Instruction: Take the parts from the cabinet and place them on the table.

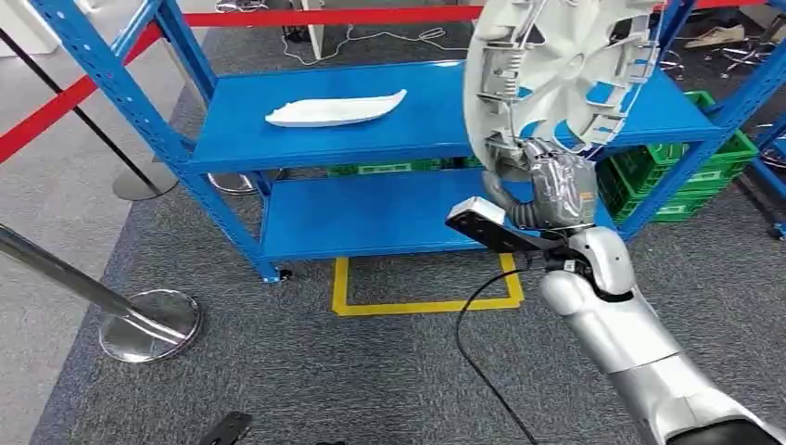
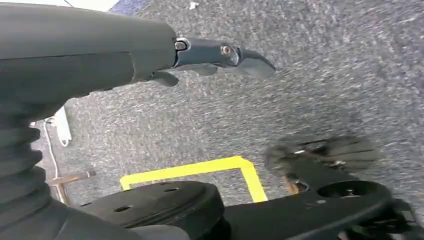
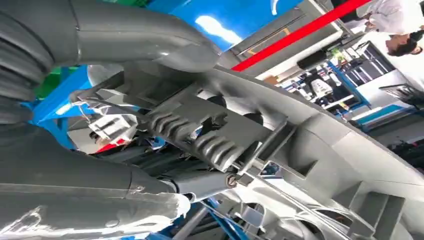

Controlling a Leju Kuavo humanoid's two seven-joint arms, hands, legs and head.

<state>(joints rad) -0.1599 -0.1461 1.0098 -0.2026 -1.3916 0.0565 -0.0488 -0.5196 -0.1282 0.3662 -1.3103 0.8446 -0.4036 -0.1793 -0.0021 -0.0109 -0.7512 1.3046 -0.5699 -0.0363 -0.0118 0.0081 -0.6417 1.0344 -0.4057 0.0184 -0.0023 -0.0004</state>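
The blue steel rack (image 1: 371,130) stands just beyond the right hand (image 1: 547,190), its upright post (image 1: 714,130) close beside the white wheel cover (image 1: 556,74) — held upright at the rim, above the shelf edge. A long white trim part (image 1: 335,109) lies on the upper shelf, well off toward the left. Green crates (image 1: 686,176) sit behind the rack. The right wrist view shows fingers (image 3: 200,140) clamped on the cover's ribbed back. The left hand (image 2: 220,57) hangs over grey carpet (image 2: 310,75) — fingers extended, holding nothing.
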